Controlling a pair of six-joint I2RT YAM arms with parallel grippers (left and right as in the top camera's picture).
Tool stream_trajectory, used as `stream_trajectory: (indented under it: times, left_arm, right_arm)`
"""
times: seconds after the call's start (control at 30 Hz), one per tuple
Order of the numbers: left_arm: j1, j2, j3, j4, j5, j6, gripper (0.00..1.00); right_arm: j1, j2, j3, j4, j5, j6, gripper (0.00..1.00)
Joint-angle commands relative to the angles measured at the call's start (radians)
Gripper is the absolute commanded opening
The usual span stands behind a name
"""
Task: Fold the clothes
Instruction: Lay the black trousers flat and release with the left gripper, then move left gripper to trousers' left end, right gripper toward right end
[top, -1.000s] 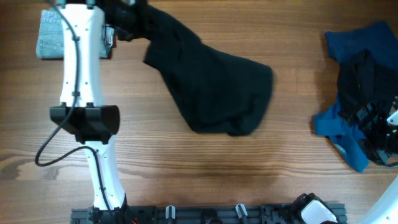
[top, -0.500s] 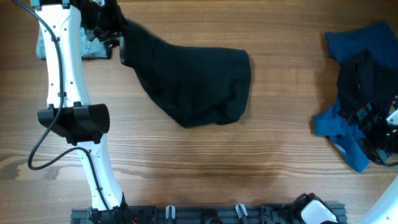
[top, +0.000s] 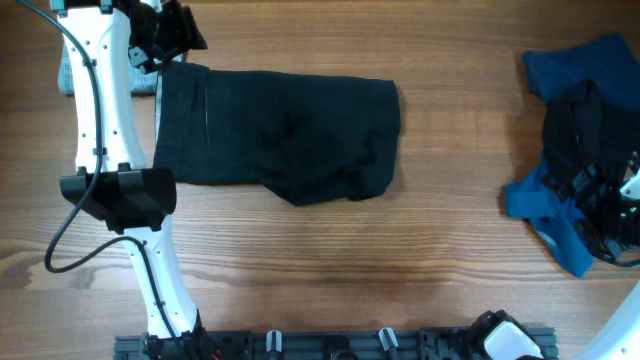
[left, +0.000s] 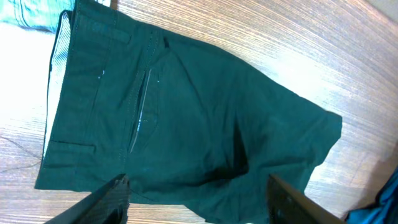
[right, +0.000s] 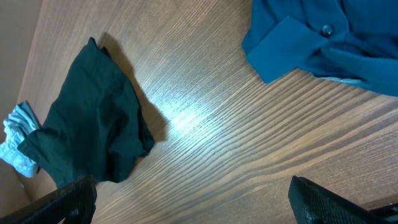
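Black shorts (left: 186, 124) lie spread on the wooden table (left: 292, 37), waistband to the left, one leg rumpled; the left gripper (left: 196, 183) hangs above them, fingers wide apart. Pale-blue denim (left: 31, 12) edges the top-left corner.

Black shorts (top: 275, 135) flat, rumpled, centre-left; pale denim shorts (left: 25, 14) beside; blue and black garments (top: 580, 150) heaped far right

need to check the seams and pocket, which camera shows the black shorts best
The left wrist view: the black shorts fill the frame, with waistband, pocket stitching and the rumpled leg end clear. Overhead shows the whole outline, but only as a dark shape. The right wrist view catches them small and far off.
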Motion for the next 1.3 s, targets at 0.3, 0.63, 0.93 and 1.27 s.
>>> stream_trajectory:
  times: [0.3,0.63,0.93,1.27]
  left_arm:
    - [0.029,-0.26,-0.01,0.001,0.05,-0.06,0.89]
    - [-0.047,-0.632,-0.01,0.002,0.113,-0.055,0.88]
    - [-0.077,-0.985,-0.063,0.002,0.014,-0.06,0.88]
    - [-0.077,-1.225,-0.55,0.003,-0.086,-0.079,0.89]
  right_arm:
    - [0.027,-0.014,0.021,-0.008,-0.054,-0.039,1.0]
    - [0.037,-0.037,0.021,-0.043,-0.065,-0.058,1.0]
    - [0.037,-0.134,0.021,-0.095,-0.084,-0.081,1.0]
    - [0.037,-0.2,0.021,-0.127,-0.155,-0.135,1.0]
